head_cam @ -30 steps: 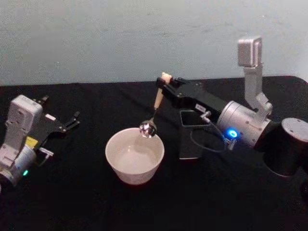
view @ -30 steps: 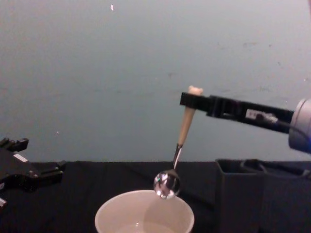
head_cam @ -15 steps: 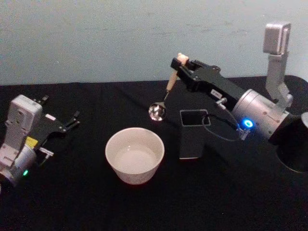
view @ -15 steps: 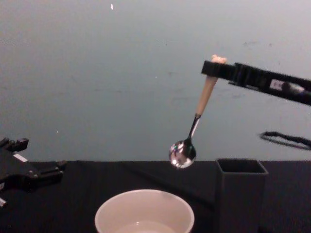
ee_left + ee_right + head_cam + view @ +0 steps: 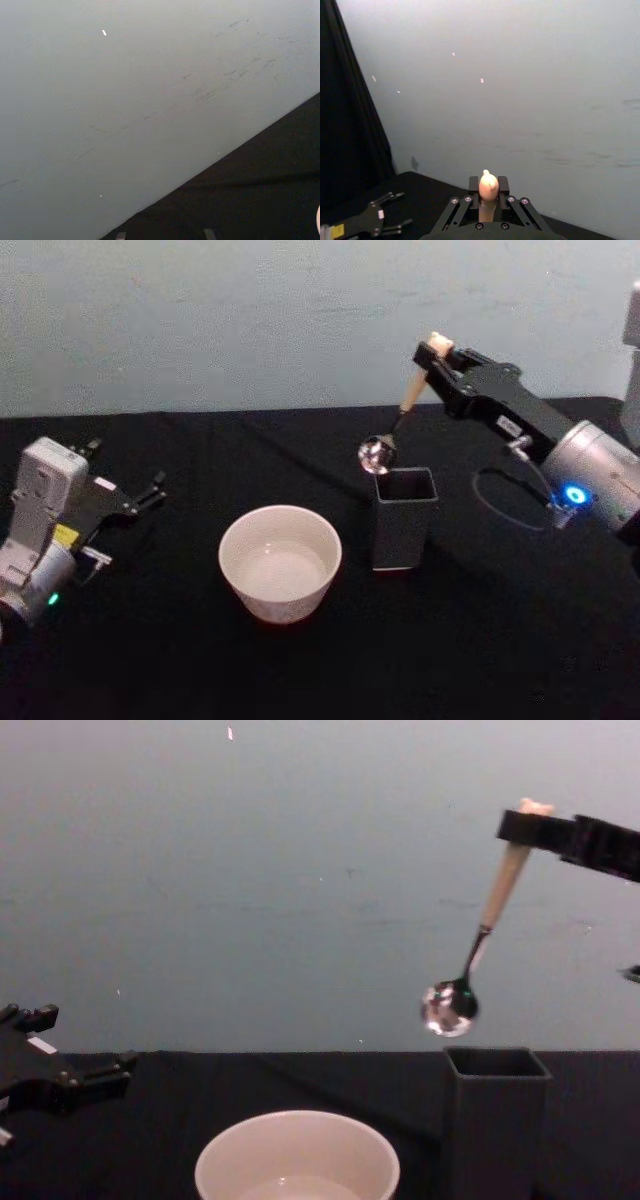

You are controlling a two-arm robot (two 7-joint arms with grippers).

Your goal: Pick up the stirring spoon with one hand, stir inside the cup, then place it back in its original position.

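Observation:
My right gripper [image 5: 434, 353] is shut on the cream handle of the stirring spoon [image 5: 398, 417], near its bear-head top [image 5: 488, 186]. The spoon [image 5: 484, 934] hangs tilted in the air, its shiny round bowl just above the left rim of the dark grey square holder [image 5: 403, 516]. In the chest view the holder [image 5: 494, 1120] stands right of the cream-white cup [image 5: 297, 1157]. The cup [image 5: 280, 561] sits on the black table, left of the holder and apart from it. My left gripper [image 5: 153, 490] rests open at the table's left side, far from both.
The black table [image 5: 180, 660] runs back to a pale grey-blue wall [image 5: 250, 310]. A thin black cable [image 5: 500, 502] loops under my right arm, right of the holder. The left gripper [image 5: 395, 225] also shows far off in the right wrist view.
The right gripper has carried the spoon up and to the right, from over the cup to above the holder's left rim. The left arm has not moved.

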